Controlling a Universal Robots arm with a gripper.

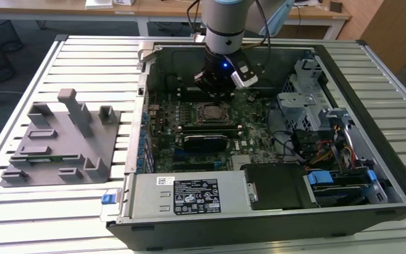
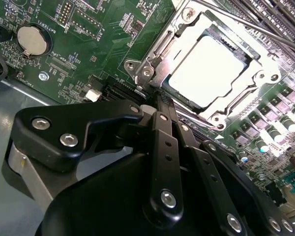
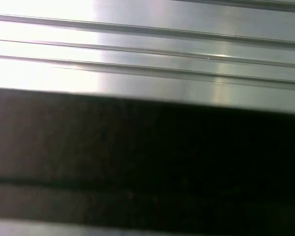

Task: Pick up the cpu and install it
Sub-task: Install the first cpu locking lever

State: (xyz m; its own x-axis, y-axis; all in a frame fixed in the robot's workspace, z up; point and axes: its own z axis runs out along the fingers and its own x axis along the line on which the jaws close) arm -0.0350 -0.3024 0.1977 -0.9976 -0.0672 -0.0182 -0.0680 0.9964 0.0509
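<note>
One main risk here: catching the socket frame [image 2: 157,49] with the gripper [image 2: 157,101], hovering so close to its edge, tips just beside the corner screws. Fingers [image 2: 163,147] pressed together, pinching nothing. Any sideways drift at this height likely to scrape the frame or the thin metal lever [image 2: 236,22], or to knock the small parts of the motherboard [image 2: 88,29] nearby. A second risk, as a judgement: pushing down on the cpu [image 2: 206,69] while not perfectly level in the socket, enough to bend the contacts underneath. Cannot tell whether fully seated, nor whether the frame locked down over it.

As for the cpu itself: lying inside the socket, in the middle of the frame's opening, within the open computer case [image 1: 259,227]. Flat and square, with a silver-grey metal top, shining almost white under the light in the second wrist view. Edges partly covered by the frame. In the exterior view, a small pale square on the board near the gripper, well apart from the grey plastic tray [image 1: 55,148] on the slatted table [image 1: 90,58] at the exterior view's left.
</note>
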